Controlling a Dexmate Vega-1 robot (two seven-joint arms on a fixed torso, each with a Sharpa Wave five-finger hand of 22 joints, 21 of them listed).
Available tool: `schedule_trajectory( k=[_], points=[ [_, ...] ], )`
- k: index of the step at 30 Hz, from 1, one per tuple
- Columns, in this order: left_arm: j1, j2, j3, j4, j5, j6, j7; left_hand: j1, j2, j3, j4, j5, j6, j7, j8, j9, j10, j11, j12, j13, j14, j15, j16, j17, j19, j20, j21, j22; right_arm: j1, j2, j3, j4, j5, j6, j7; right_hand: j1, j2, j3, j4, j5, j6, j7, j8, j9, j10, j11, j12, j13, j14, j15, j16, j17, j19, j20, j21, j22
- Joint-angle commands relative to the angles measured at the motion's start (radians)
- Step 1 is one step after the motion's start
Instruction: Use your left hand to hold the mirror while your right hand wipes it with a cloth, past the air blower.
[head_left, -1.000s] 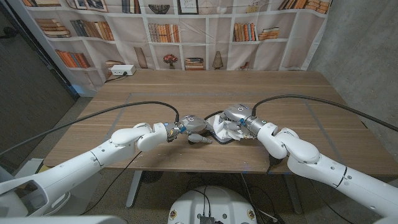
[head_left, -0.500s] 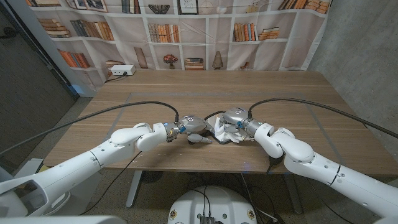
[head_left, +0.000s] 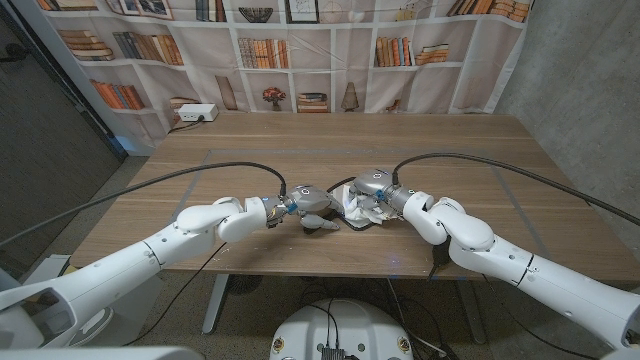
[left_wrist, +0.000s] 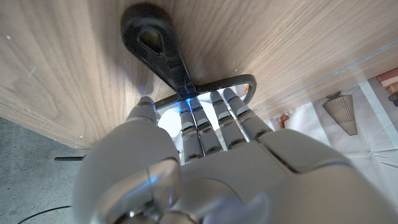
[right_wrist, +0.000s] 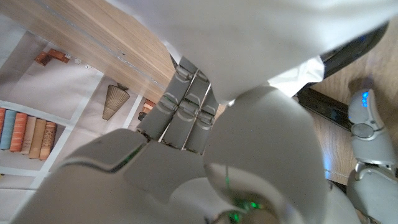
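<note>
A black-framed hand mirror (left_wrist: 231, 81) lies on the wooden table (head_left: 450, 150), its handle (left_wrist: 158, 50) ending in a teardrop hole. My left hand (head_left: 308, 208) holds the mirror down, its fingers (left_wrist: 205, 121) laid over the spot where the handle meets the frame. My right hand (head_left: 372, 190) grips a crumpled white cloth (head_left: 360, 208) and presses it on the mirror, close beside the left hand. In the right wrist view the cloth (right_wrist: 261, 43) covers most of the glass, and the black rim (right_wrist: 356, 45) shows at its side. The mirror's rim (head_left: 343, 184) curves behind both hands.
A white power strip (head_left: 195, 113) sits at the table's far left corner. A bookshelf backdrop (head_left: 330, 50) hangs behind the table. Bare wood stretches to either side of the hands and beyond them.
My right hand has slid the cloth leftward over the mirror, closer to my left hand. The left hand and the mirror have stayed put.
</note>
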Motion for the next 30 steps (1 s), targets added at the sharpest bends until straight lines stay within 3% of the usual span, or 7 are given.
schedule_trajectory(
  k=[1, 9, 16, 30],
  points=[
    [-0.006, -0.001, -0.001, 0.013, -0.005, -0.007, 0.002, 0.000, -0.008, 0.007, 0.004, 0.000, 0.007, 0.001, 0.008, 0.003, 0.011, 0.001, 0.005, 0.003, 0.012, -0.086, -0.002, 0.002, 0.011, -0.034, -0.002, 0.000, 0.107, 0.056, -0.048, 0.080, -0.033, 0.039, 0.019, 0.008, 0.004, 0.004, 0.001, 0.003, 0.005, 0.000, -0.001, 0.001, 0.050, -0.050, 0.001, 0.091, 0.010, -0.044, -0.007, 0.006, -0.005, -0.132, 0.007, 0.002],
    [-0.014, -0.006, 0.002, 0.025, -0.005, -0.010, 0.002, -0.001, -0.009, 0.009, 0.003, 0.000, 0.014, 0.007, 0.010, 0.003, 0.011, 0.005, 0.004, 0.003, 0.012, -0.088, -0.002, 0.002, 0.012, -0.036, -0.002, 0.000, 0.169, 0.097, -0.081, 0.128, -0.066, 0.043, 0.030, 0.002, 0.002, 0.001, 0.004, 0.003, 0.009, -0.002, -0.003, -0.003, 0.053, -0.049, -0.002, 0.089, 0.009, -0.045, -0.008, 0.008, -0.011, -0.131, 0.011, -0.001],
    [-0.015, -0.009, 0.003, 0.034, -0.010, -0.007, 0.007, -0.002, -0.010, 0.010, 0.003, 0.000, 0.013, 0.006, 0.009, 0.003, 0.010, 0.005, 0.003, 0.003, 0.011, -0.088, -0.003, 0.002, 0.011, -0.039, -0.003, 0.000, 0.163, 0.119, -0.064, 0.134, -0.041, -0.023, 0.014, -0.001, 0.001, 0.000, 0.004, 0.003, 0.006, -0.008, -0.009, -0.008, 0.047, -0.052, -0.007, 0.089, -0.001, -0.046, -0.014, 0.010, -0.026, -0.130, 0.015, -0.005],
    [-0.007, -0.010, -0.001, 0.035, -0.023, 0.007, 0.020, -0.003, -0.008, 0.013, 0.004, 0.000, 0.004, 0.008, 0.004, 0.002, 0.005, 0.007, 0.001, 0.003, 0.009, -0.085, -0.003, 0.002, 0.011, -0.038, -0.004, 0.000, 0.079, 0.012, -0.040, 0.001, 0.009, -0.066, 0.088, -0.003, 0.006, 0.001, 0.004, 0.003, 0.007, -0.008, -0.015, -0.014, 0.051, -0.052, -0.009, 0.092, -0.008, -0.047, -0.018, 0.015, -0.039, -0.131, 0.025, -0.009]
  ],
)
